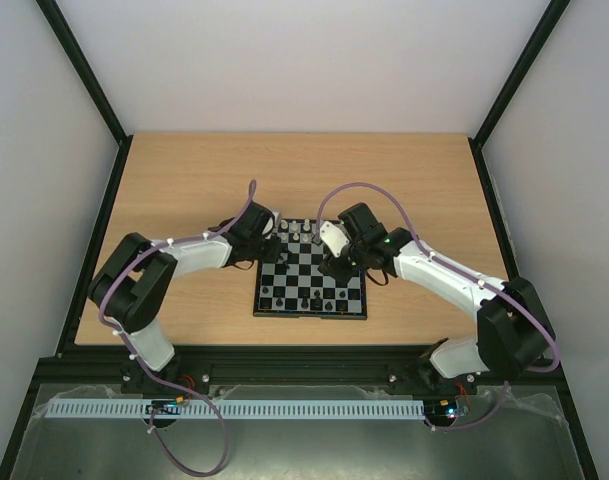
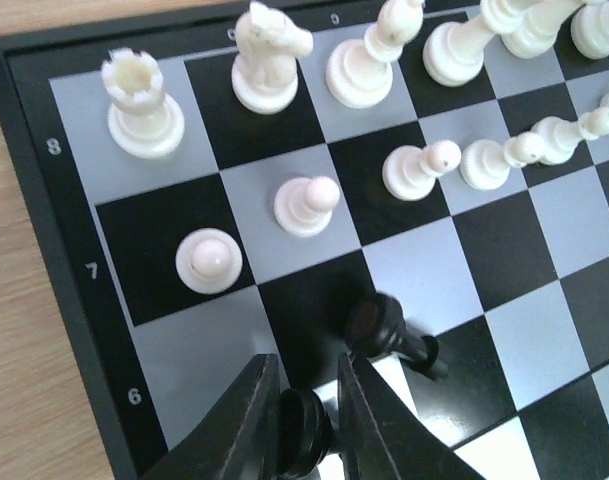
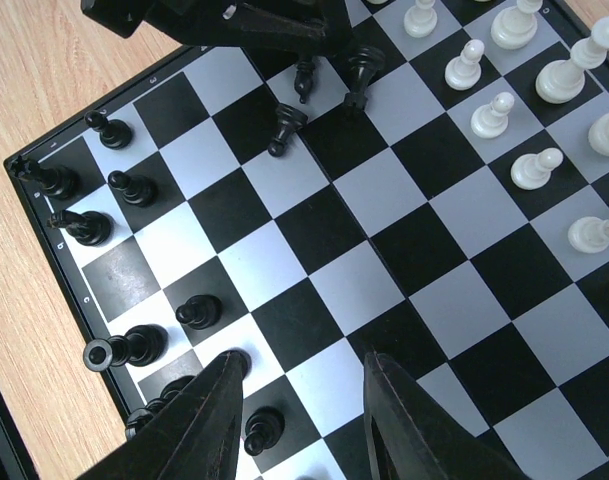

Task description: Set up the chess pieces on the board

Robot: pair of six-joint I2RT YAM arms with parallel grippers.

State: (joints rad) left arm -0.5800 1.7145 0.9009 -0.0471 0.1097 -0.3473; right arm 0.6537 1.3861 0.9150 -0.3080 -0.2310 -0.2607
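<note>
Black pawn (image 2: 302, 432) upright in left gripper (image 2: 306, 365)

Bottom edge crops the black piece (image 2: 302, 432) in the left gripper (image 2: 306, 375).

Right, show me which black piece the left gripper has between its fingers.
The black piece at the bottom of the left wrist view, flanked by both left gripper fingers. The other black piece lies on the board just past the fingertips.
</note>
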